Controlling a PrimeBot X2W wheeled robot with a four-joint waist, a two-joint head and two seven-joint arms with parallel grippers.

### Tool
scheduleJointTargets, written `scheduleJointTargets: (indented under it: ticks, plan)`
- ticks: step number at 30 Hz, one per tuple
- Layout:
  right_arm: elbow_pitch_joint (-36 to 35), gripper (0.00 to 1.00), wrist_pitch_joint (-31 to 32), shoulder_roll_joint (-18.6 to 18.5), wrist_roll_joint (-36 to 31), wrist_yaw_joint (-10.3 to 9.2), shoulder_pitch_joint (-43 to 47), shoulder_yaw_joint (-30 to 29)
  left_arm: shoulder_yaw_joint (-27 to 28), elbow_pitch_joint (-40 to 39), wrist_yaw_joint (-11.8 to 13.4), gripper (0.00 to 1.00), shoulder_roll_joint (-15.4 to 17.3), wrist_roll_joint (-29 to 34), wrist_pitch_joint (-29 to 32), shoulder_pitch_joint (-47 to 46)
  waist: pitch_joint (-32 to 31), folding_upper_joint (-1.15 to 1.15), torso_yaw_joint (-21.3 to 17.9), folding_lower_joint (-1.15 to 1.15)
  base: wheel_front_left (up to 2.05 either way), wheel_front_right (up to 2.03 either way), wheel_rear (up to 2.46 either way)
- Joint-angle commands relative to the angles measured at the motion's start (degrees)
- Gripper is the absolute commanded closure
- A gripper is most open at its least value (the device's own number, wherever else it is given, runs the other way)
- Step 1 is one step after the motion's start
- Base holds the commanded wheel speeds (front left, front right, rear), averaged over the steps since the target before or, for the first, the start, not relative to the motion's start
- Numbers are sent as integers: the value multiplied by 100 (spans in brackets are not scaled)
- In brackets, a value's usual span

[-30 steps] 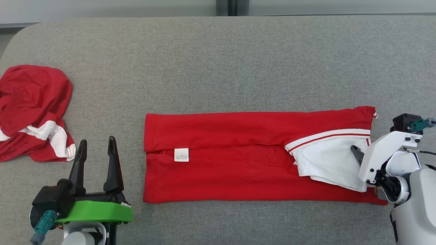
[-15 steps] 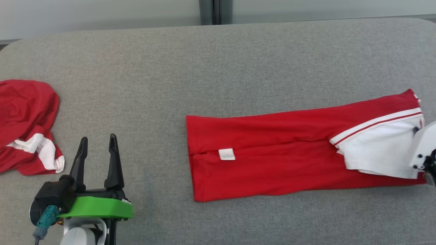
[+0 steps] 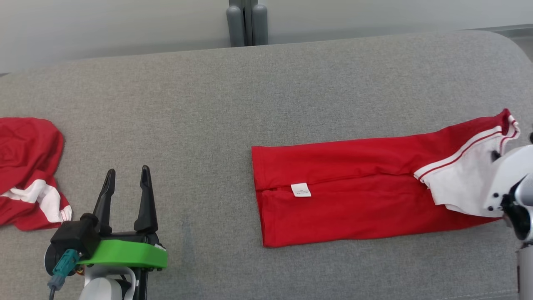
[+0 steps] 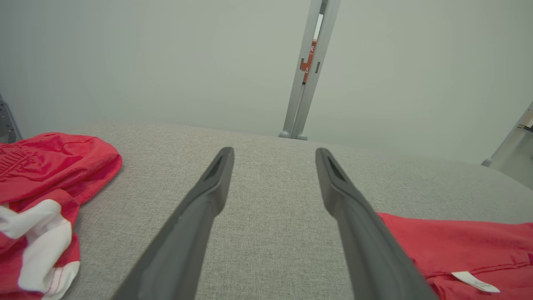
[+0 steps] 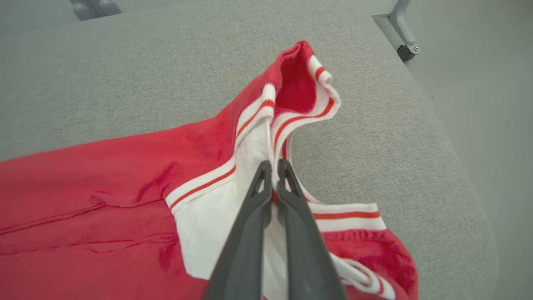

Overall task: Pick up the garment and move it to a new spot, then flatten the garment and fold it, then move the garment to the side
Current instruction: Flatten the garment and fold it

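Note:
The red garment (image 3: 354,196) lies folded into a long strip on the grey table, its small white label (image 3: 300,190) facing up. Its white sleeve with red stripes (image 3: 462,175) sits at the right end. My right gripper (image 3: 495,156) is shut on the striped edge there; in the right wrist view the fingertips (image 5: 275,166) pinch the white trim, and the cuff (image 5: 304,79) stands up in a loop beyond them. My left gripper (image 3: 127,177) stands open at the lower left, holding nothing, well apart from the strip (image 4: 466,254); its gap (image 4: 272,156) holds bare table.
A second red and white garment (image 3: 25,166) lies crumpled at the table's left edge, left of the left gripper (image 4: 46,175). The table's rounded right edge (image 5: 462,175) is close to the held cuff. Grey posts (image 3: 246,25) stand behind the table.
The right gripper has dragged the folded garment to the right, away from the crumpled one, and the cuff end has lifted. The camera has also turned right. The left gripper has held its pose.

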Motion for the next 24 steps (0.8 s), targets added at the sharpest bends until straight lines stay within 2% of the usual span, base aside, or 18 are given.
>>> scheduleJointTargets:
  ticks: [1, 12, 24]
  plan:
    - [-78, 100, 4, 45, 76, -9, 103, 255, -10, 19, -24, 0, 10, -27, -17, 41, -65, 0, 0, 0, 0, 0, 0]
    - [-146, 100, 120, 383, 548, -6, 25, 2190, -37, 46, -24, 0, 10, -75, -17, 161, -156, 0, 188, 0, 0, 0, 0]
    - [882, 100, -93, 758, 968, -6, -731, 3569, -150, 75, -24, 0, 10, -115, -17, 11, -41, 0, 415, 0, 0, 0, 0]
